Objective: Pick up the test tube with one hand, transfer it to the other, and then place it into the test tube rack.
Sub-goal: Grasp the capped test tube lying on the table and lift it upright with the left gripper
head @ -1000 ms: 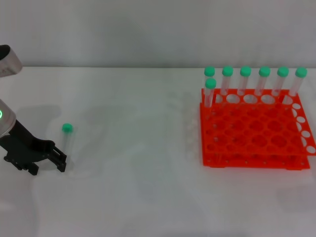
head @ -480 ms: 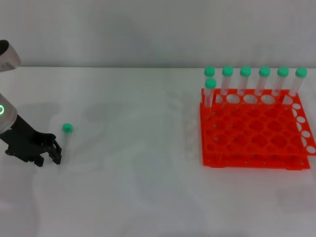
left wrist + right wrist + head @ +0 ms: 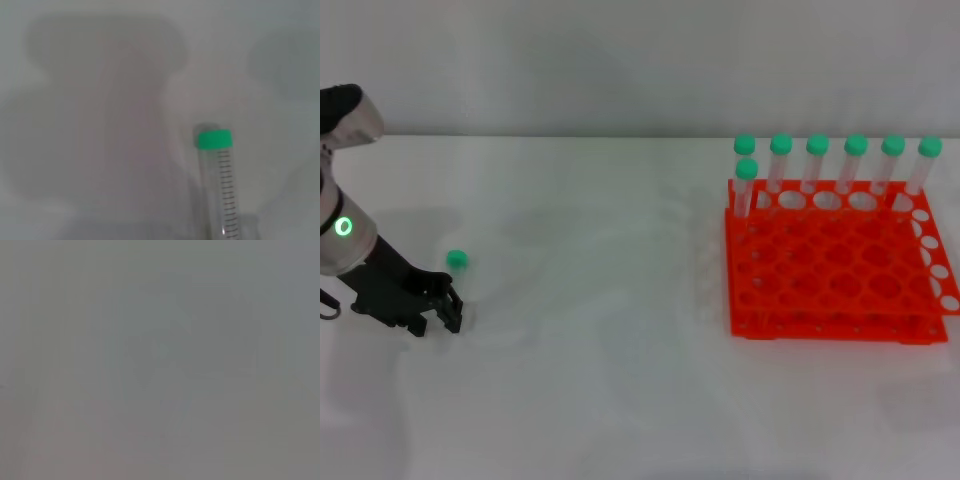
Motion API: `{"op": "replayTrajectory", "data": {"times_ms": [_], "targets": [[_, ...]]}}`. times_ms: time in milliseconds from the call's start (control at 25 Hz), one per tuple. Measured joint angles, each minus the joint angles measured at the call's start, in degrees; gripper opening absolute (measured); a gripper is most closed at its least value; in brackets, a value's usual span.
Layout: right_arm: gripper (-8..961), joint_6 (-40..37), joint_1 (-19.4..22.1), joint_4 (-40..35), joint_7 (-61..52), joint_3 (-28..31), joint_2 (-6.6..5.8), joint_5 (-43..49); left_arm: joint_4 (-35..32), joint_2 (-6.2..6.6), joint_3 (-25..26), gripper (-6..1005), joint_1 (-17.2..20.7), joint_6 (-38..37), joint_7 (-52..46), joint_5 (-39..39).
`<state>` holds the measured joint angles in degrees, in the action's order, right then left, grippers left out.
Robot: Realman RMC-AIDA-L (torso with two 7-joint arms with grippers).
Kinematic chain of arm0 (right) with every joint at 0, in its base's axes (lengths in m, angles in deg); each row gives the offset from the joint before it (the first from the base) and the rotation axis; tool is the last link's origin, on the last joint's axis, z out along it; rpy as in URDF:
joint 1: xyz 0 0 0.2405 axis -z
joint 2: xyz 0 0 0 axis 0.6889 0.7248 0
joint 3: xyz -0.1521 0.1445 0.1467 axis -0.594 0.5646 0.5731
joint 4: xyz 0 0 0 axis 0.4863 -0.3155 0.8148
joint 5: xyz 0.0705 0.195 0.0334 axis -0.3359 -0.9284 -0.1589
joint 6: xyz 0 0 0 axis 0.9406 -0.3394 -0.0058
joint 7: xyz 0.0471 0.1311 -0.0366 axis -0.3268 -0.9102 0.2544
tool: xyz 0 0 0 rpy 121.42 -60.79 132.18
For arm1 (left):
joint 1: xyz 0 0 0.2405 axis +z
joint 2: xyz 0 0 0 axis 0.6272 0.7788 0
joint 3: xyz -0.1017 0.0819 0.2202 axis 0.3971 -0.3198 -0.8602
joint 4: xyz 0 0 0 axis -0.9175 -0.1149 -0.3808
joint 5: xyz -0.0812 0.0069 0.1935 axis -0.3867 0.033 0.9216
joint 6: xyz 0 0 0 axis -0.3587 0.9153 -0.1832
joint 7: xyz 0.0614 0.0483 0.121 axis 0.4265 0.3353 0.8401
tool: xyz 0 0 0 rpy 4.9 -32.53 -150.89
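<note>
The test tube lies flat on the white table at the left; its green cap (image 3: 457, 259) shows in the head view and its clear body runs toward my left gripper. The left wrist view shows the tube (image 3: 221, 180) close up, cap away from the camera. My left gripper (image 3: 438, 318), black with a green wrist light, is low over the table at the tube's bottom end, and its jaws look part open, both to the left of it. The orange-red test tube rack (image 3: 835, 270) stands at the right. My right gripper is out of view.
Several green-capped tubes (image 3: 817, 160) stand upright in the rack's back row, and one more (image 3: 746, 185) stands just in front at its left corner. A wide stretch of white table lies between the loose tube and the rack. The right wrist view shows only grey blur.
My left gripper has moved to the right and closed in on the tube's bottom end. The tube and the rack have not moved.
</note>
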<state>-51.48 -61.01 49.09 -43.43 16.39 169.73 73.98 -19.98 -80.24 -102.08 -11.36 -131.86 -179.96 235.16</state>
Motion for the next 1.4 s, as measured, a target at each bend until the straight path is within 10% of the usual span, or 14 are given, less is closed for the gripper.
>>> {"op": "replayTrajectory", "data": {"times_ms": [840, 1400], "targets": [[874, -0.19, -0.10, -0.09, -0.09, -0.08, 0.00, -0.01, 2.24, -0.57, -1.09, 415, -0.96, 1.72, -0.38, 0.01], [875, -0.13, -0.36, -0.09, -0.96, -0.17, 0.09, -0.01, -0.67, 0.57, -1.68, 186, -1.31, 1.58, -0.06, -0.47]]}}
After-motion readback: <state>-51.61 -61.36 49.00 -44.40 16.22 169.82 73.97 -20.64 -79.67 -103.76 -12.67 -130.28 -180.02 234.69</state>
